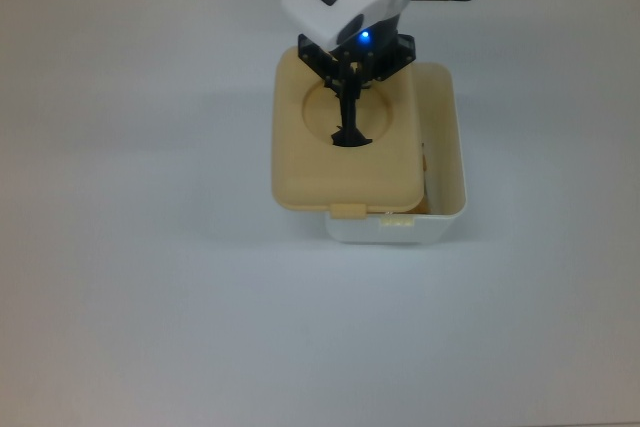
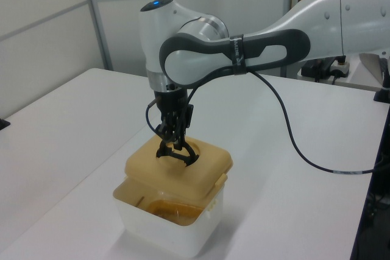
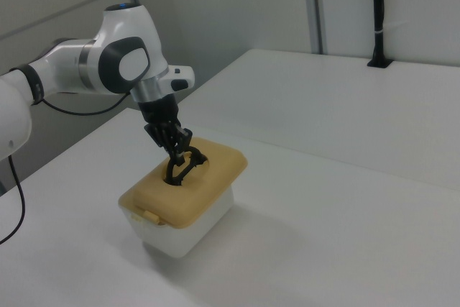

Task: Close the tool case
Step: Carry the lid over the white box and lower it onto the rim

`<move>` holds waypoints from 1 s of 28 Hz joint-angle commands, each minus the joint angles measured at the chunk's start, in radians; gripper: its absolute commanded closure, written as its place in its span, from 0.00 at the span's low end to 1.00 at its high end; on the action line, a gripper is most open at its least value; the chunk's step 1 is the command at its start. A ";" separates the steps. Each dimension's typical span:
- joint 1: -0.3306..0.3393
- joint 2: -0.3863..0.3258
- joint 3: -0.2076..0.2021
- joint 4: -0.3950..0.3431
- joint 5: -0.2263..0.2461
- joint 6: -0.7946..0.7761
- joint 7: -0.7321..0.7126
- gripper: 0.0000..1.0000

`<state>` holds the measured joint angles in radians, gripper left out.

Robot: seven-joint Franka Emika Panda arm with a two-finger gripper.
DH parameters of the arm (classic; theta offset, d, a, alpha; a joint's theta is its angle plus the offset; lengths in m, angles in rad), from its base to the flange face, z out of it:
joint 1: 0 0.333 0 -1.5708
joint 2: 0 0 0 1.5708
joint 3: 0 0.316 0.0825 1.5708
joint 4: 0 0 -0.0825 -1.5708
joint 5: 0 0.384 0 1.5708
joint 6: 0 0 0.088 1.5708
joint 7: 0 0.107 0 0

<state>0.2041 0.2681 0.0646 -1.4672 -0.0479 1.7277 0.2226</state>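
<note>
Tan lid point(image 1: 345, 162) hangs from its black handle point(image 1: 351, 132), my fingers point(image 1: 350, 97) clamped on it, overlapping the white tub point(image 1: 447, 197) but offset toward nine o'clock in the top view. I'd slide it toward three until the rims align, then lower flat. Bare table point(image 1: 150, 277) all around leaves ample room.

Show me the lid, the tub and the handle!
lid point(image 1: 300, 162), top view, flat tan top.
tub point(image 1: 447, 162), top view, white side rim.
handle point(image 1: 350, 137), top view, black foot in the recess.
</note>
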 commanded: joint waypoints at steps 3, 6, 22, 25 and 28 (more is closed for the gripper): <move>0.049 0.023 -0.005 0.011 -0.003 -0.027 0.047 1.00; 0.061 0.034 -0.005 0.011 -0.004 -0.022 0.055 1.00; 0.095 0.068 -0.005 0.036 -0.004 -0.016 0.073 1.00; 0.095 0.068 -0.005 0.036 -0.004 -0.016 0.075 1.00; 0.095 0.068 -0.005 0.036 -0.004 -0.016 0.080 0.31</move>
<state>0.2866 0.3144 0.0648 -1.4525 -0.0496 1.7277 0.2742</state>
